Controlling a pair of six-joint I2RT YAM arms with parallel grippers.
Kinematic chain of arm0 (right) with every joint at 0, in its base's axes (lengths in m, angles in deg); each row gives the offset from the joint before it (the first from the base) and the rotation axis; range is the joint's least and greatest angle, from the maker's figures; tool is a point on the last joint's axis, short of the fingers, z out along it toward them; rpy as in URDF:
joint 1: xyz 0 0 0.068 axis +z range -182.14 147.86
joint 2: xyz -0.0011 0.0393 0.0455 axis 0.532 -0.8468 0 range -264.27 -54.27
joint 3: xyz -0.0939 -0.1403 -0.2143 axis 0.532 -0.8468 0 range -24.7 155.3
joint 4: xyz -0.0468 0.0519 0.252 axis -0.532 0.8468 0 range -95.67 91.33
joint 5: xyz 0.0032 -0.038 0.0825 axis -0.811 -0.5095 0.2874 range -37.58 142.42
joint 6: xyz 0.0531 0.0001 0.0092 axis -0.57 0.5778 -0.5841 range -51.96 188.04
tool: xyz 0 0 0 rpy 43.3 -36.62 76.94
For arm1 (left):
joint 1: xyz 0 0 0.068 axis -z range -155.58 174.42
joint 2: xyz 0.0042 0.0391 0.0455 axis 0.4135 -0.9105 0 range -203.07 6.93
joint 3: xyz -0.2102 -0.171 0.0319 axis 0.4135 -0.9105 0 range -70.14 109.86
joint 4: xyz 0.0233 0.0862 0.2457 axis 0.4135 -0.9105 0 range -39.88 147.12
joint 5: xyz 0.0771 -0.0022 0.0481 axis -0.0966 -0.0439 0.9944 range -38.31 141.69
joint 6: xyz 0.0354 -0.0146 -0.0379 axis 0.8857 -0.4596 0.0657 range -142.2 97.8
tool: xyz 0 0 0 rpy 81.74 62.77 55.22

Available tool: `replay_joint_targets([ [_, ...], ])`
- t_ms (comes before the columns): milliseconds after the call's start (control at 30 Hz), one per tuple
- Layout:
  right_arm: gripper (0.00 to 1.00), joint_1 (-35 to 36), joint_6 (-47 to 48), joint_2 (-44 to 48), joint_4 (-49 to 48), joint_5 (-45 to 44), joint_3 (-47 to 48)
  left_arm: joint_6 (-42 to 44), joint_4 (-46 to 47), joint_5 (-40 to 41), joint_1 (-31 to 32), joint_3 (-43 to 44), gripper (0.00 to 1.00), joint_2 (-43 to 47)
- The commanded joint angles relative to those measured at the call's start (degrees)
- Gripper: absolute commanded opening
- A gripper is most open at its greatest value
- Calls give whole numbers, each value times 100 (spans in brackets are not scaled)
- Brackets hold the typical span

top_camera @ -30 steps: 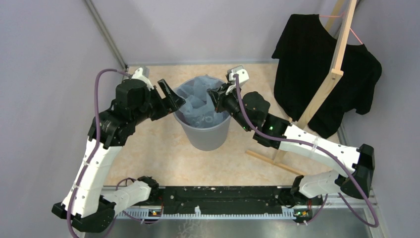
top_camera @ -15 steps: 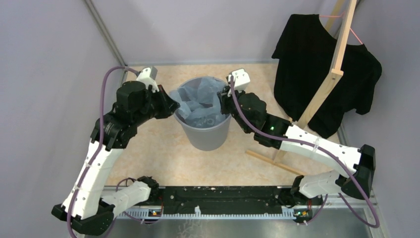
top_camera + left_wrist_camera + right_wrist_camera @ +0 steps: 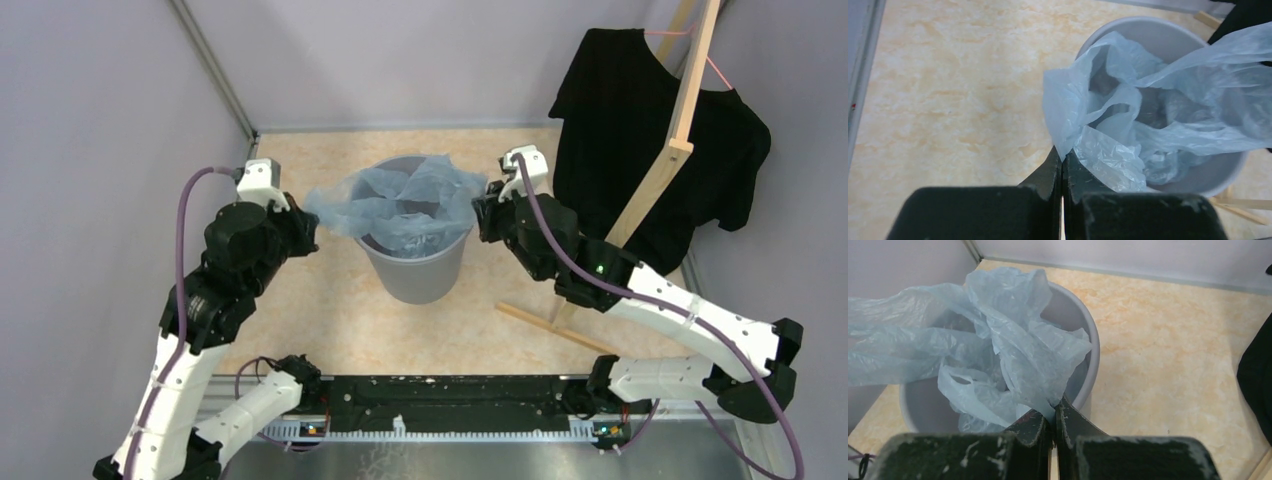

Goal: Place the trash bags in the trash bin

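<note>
— While we hold the film from both sides, how far along do we judge we are?

— Most of the way. The trash bags [image 3: 405,205] sit bunched in the mouth of the trash bin [image 3: 415,270], which stands upright near the middle of the counter [image 3: 300,320], a little toward its far edge. Much of the film is below the rim, but some rises above it, and one flap reaches out past the left rim.

— And our grip?

— Our left fingers [image 3: 1048,175] are closed tight on the flap just outside the left rim. Our right fingers [image 3: 1073,422] are closed on a fold at the right rim. Neither pair touches the bin wall, as far as we can see.

— Which way does the film run?

— Its long axis lies across the bin's mouth from left to right, stretched between our two arms, with the loose crumpled middle sagging inside. We cannot tell whether it is one bag or several.

— What is left, then?

— We think the left flap must come in over the rim, the film must go down, and both grips must let go.
</note>
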Motion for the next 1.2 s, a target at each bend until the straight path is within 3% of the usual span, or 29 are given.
replay_joint_targets([
  [0, 1, 59, -688, 255, 566, 167, -152, 249, 117, 523, -14, -559, 0, 388],
  [233, 3, 62, -828, 537, 728, -450, -613, 726, 369, 1551, -14, -1445, 0, 864],
  [500, 5, 51, 90, -49, 1074, -1483, 97, 1383, 1593, 1890, -10, -889, 0, 115],
  [633, 7, -15, 327, -275, 1052, -2217, 393, 1696, 2194, 2532, -9, -671, 0, -412],
  [867, 14, -222, 216, -196, 1125, -2216, 495, 1987, 2002, 3164, -109, -641, 0, -995],
  [1033, 18, -543, 48, 111, 1073, -1697, 137, 1556, 1440, 2584, -298, -888, 0, -851],
  [1167, 10, -678, -36, 192, 1166, -1356, 106, 1123, 723, 1915, -429, -382, 0, -975],
])
